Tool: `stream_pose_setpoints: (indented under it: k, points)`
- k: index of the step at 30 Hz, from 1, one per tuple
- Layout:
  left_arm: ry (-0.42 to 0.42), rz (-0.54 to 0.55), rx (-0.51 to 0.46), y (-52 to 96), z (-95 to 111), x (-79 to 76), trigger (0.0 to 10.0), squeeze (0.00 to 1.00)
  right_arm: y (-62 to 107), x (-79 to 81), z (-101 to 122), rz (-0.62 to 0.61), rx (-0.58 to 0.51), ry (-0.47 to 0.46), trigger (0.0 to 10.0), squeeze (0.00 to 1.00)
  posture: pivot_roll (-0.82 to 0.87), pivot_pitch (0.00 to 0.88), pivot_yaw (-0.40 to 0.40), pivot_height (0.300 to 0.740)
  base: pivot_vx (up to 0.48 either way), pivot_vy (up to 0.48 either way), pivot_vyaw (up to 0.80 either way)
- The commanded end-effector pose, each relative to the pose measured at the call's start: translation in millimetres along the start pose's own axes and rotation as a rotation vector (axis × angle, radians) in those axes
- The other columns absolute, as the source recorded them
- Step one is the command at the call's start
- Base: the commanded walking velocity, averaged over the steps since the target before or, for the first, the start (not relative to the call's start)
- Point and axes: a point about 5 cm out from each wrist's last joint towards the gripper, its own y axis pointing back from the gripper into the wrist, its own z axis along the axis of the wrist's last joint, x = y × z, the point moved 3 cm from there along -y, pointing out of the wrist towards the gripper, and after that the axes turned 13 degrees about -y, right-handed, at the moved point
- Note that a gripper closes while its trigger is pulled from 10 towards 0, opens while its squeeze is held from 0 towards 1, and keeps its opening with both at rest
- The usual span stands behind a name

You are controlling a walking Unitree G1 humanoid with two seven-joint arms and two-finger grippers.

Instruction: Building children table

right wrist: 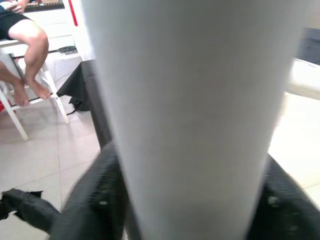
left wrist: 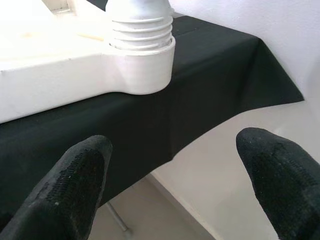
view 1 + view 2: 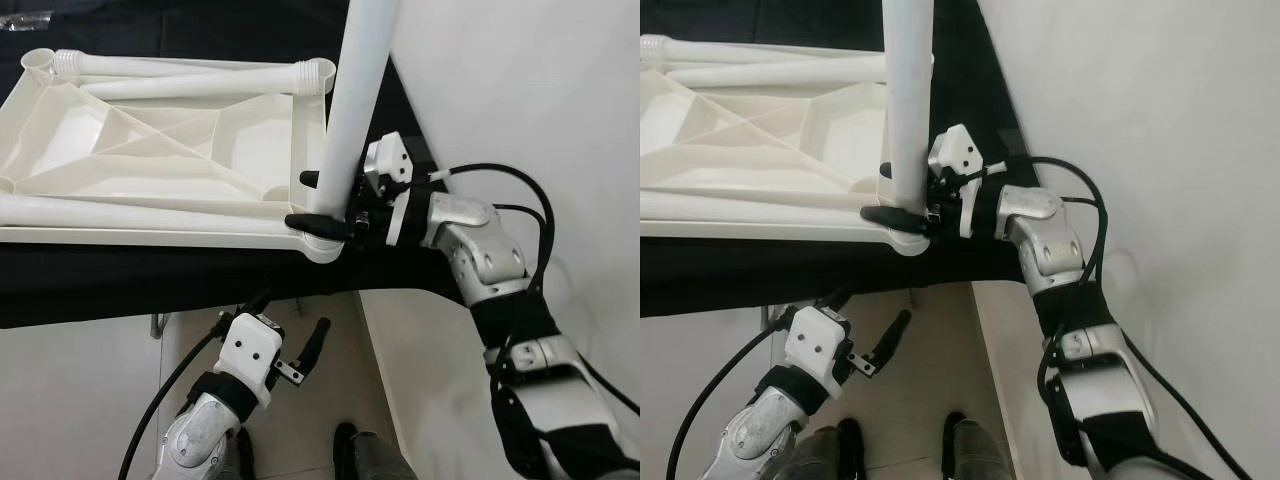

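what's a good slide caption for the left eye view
Right gripper clamps the upright white table leg into the upturned tabletop's corner socket; left gripper hangs open below.

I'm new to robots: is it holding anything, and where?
The right gripper clasps the upright white plastic table leg near its base. The left gripper holds nothing.

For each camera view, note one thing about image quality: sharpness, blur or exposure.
Left eye view: evenly lit, sharp on the right gripper clasping the upright leg. Left wrist view: tabletop overexposed, left gripper fingertips soft. Right wrist view: the leg and fingers blurred from closeness, background person sharper.
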Motion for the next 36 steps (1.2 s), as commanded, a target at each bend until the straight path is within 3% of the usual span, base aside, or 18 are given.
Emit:
stream_pose_setpoints:
  k: [1, 10, 13, 15, 17, 19, 22, 24, 25, 27, 31, 32, 33, 36]
  points:
    - [0.009, -0.012, 0.023, 2.5, -5.0, -6.1, 10.0, 0.0, 0.6, 2.8, -1.7, 0.043, -0.002, 0.001, 0.0, 0.0, 0.04, 0.285, -0.08, 0.74, 0.0, 0.0, 0.0]
    - [0.009, -0.012, 0.023, 2.6, -5.4, -6.2, 10.0, 0.0, 2.3, 2.4, -5.6, 0.061, 0.017, 0.001, 0.0, 0.0, 0.03, 0.283, -0.08, 0.74, 0.0, 0.0, 0.0]
    - [0.01, -0.013, 0.025, 3.1, -6.0, -6.9, 10.0, 0.0, 6.1, -4.1, -11.2, -0.036, 0.012, -0.008, 0.0, 0.0, 0.03, 0.277, -0.087, 0.74, 0.0, 0.0, 0.0]
    - [0.01, -0.014, 0.025, 3.6, -6.6, -7.9, 10.0, 0.0, 8.9, -10.6, -25.7, -0.23, -0.022, -0.046, 0.0, 0.0, 0.03, 0.268, -0.094, 0.74, 0.0, 0.0, 0.0]
    - [0.01, -0.013, 0.026, 4.2, -6.6, -8.3, 10.0, 0.0, 15.0, -21.7, -39.4, -0.626, -0.092, -0.016, 0.0, 0.0, 0.04, 0.271, -0.1, 0.74, 0.0, 0.0, 0.0]
    - [0.01, -0.011, 0.026, 4.3, -6.2, -7.6, 10.0, 0.0, 29.7, -9.6, -66.5, -0.891, -0.032, -0.031, 0.0, 0.0, 0.03, 0.271, -0.099, 0.74, 0.0, 0.0, 0.0]
    - [0.01, -0.011, 0.026, 4.2, -6.7, -7.0, 10.0, 0.0, 27.3, 0.8, -72.4, -0.915, -0.027, -0.032, 0.0, 0.0, 0.03, 0.275, -0.09, 0.74, 0.0, 0.0, 0.0]
    - [0.009, -0.013, 0.027, 3.1, -7.1, -6.4, 10.0, 0.0, 8.0, 9.7, -74.1, -0.881, -0.057, -0.082, 0.0, 0.0, 0.03, 0.262, -0.083, 0.74, 0.0, 0.0, 0.0]
    - [0.009, -0.013, 0.027, 3.1, -7.1, -6.4, 10.0, 0.0, 8.0, 9.7, -74.1, -0.881, -0.057, -0.082, 0.0, 0.0, 0.03, 0.262, -0.083, 0.74, 0.0, 0.0, 0.0]
    - [0.008, -0.015, 0.027, 2.8, -7.3, -6.0, 10.0, 0.0, -7.8, 12.7, -70.3, -0.828, -0.069, -0.097, 0.0, 0.0, 0.03, 0.263, -0.083, 0.74, 0.0, 0.0, 0.0]
    - [0.006, -0.013, 0.026, 2.8, -6.9, -5.4, 10.0, 0.0, -15.8, 13.7, -65.4, -0.798, -0.074, -0.09, 0.0, 0.0, 0.03, 0.266, -0.084, 0.74, 0.0, 0.0, 0.0]
    - [0.005, -0.008, 0.027, 2.7, -6.6, -4.8, 10.0, 0.0, -19.2, 14.5, -62.6, -0.779, -0.067, -0.088, 8.6, 0.0, 0.03, 0.267, -0.085, 0.74, 0.0, 0.0, 0.0]
    - [0.004, -0.007, 0.027, 2.6, -6.6, -4.7, 10.0, 0.0, -19.7, 14.7, -62.2, -0.776, -0.064, -0.088, 10.0, 0.0, 0.03, 0.267, -0.085, 0.74, 0.0, 0.0, 0.0]
    - [0.004, -0.006, 0.026, 2.4, -6.2, -4.3, 10.0, 0.0, -28.5, 22.5, -57.2, -0.702, -0.093, -0.122, 10.0, 0.0, 0.03, 0.27, -0.084, 0.74, 0.0, 0.0, 0.0]
